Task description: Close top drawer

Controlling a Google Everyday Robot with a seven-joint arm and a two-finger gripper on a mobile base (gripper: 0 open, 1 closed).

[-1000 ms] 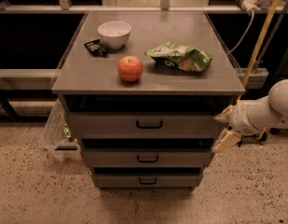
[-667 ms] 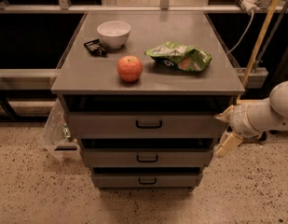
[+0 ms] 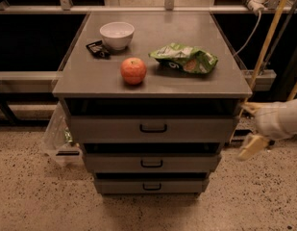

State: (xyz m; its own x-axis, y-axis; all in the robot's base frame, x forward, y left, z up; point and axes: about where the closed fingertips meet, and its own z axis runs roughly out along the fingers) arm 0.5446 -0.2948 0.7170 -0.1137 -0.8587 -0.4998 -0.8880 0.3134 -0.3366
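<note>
The top drawer (image 3: 114, 129) is the widest grey drawer, just under the cabinet top (image 3: 153, 83), with a black wire handle (image 3: 153, 128) at the centre of its front. It stands a little way out, with a dark gap above its front. My gripper (image 3: 249, 127) is to the right of the drawer's right end, apart from it. Its pale fingers (image 3: 250, 147) are spread, one above the other, with nothing between them. The white wrist enters from the right edge.
Two narrower drawers (image 3: 150, 163) sit below. On the cabinet top are a white bowl (image 3: 117, 34), a small black object (image 3: 97, 48), a red apple (image 3: 133, 70) and a green snack bag (image 3: 184, 59). A clear plastic bag (image 3: 55, 134) hangs at the left. A yellow pole (image 3: 272, 30) stands at the right.
My gripper has drawn back to the right, away from the top drawer's right corner. The drawers and the things on top have not moved.
</note>
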